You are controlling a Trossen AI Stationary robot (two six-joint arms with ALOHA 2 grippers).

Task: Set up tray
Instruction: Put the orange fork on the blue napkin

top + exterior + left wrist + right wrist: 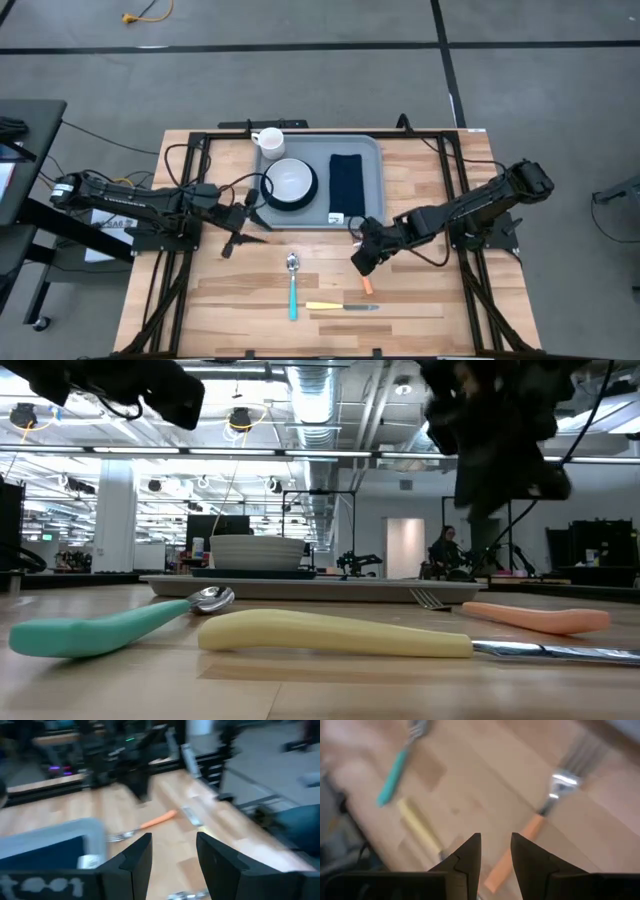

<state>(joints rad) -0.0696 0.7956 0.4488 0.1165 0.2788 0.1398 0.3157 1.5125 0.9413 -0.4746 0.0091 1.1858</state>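
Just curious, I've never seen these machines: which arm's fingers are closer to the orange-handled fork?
The right. Its gripper hovers right over the fork, fingers open above the handle. The left gripper sits well across the table, beside the tray.

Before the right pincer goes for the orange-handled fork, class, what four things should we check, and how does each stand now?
1. Right pincer open, empty: ok.
2. Orange-handled metal fork lying flat on the wooden table, ahead of that pincer: ok.
3. Teal-handled spoon and yellow-handled knife apart from the fork: ok.
4. Left pincer open, beside the large grey-blue rectangular tray: ok.
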